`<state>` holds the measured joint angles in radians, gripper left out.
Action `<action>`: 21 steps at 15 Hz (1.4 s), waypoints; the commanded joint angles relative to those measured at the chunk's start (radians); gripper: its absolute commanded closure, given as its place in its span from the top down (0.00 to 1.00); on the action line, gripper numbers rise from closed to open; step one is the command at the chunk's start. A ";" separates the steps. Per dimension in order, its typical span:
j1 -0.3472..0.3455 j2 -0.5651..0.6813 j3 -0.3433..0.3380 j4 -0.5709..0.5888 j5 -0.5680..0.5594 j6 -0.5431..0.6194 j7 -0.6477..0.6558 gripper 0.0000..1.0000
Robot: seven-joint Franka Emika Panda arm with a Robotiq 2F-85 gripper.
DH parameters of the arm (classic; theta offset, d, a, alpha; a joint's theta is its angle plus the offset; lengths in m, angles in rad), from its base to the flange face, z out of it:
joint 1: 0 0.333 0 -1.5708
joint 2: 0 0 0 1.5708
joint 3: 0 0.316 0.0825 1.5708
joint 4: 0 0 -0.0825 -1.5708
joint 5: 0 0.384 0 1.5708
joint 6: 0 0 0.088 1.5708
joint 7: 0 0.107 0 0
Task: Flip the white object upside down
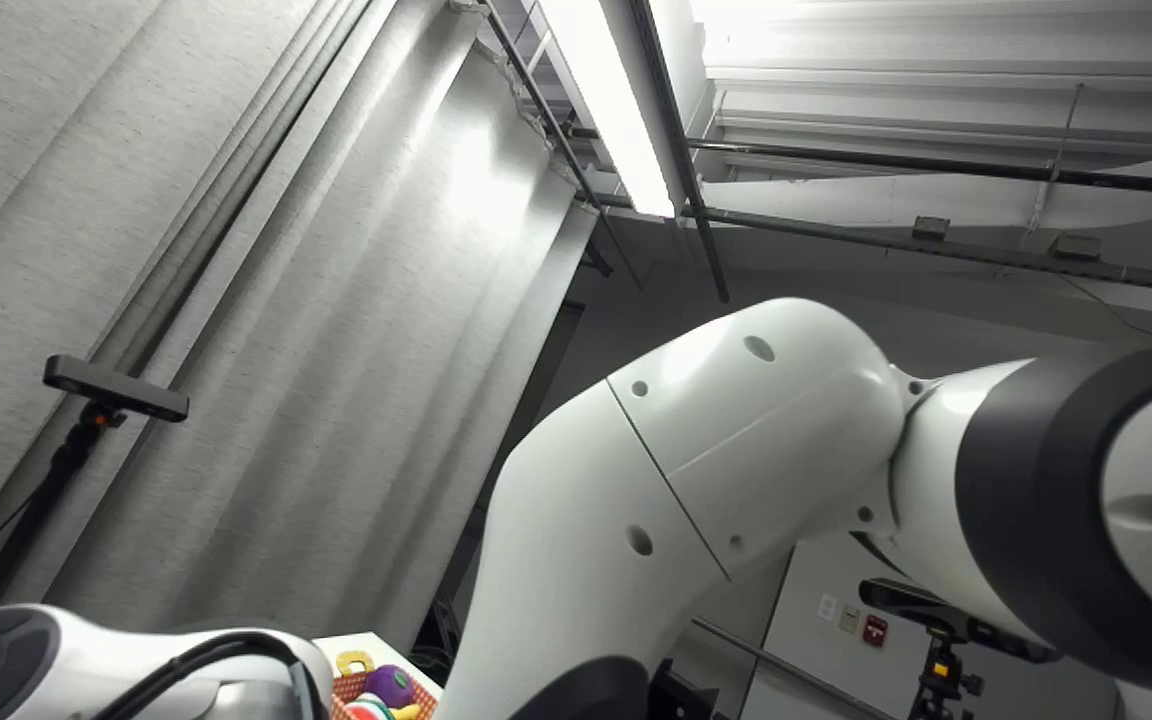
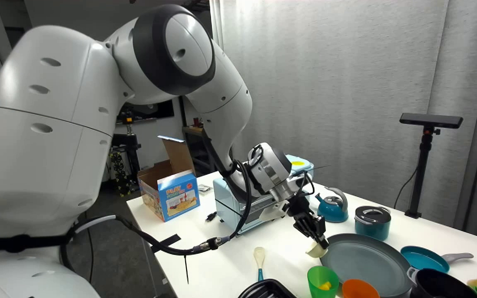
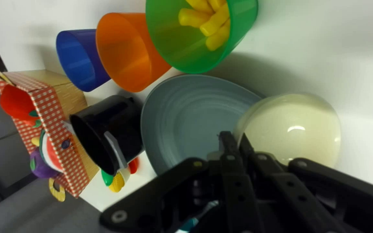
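Note:
The white object is a cream-white bowl, seen in an exterior view and in the wrist view. My gripper is shut on the bowl's rim, with one finger inside the bowl and one outside. The gripper also shows in an exterior view, pointing down toward the table. The bowl is tilted, beside the edge of a large grey plate. Its glossy inside faces the wrist camera. I cannot tell whether it touches the table or plate. Bowl and gripper are out of view in an exterior view dominated by the arm.
A green cup with yellow pieces, an orange cup and a black pot stand around the plate. A spoon, black tray, kettle, teal pot and pan are also on the table.

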<state>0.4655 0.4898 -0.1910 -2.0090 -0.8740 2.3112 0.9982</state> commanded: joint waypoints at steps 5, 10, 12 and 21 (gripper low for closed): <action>-0.028 0.015 0.157 0.014 -0.281 -0.227 0.118 0.01; -0.044 0.050 0.234 0.014 -0.393 -0.330 0.127 0.01; -0.041 0.071 0.254 0.016 -0.444 -0.369 0.145 0.01; -0.032 0.138 0.315 0.011 -0.688 -0.600 0.215 0.01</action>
<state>0.4464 0.6023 0.0899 -2.0093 -1.4884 1.8098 1.1874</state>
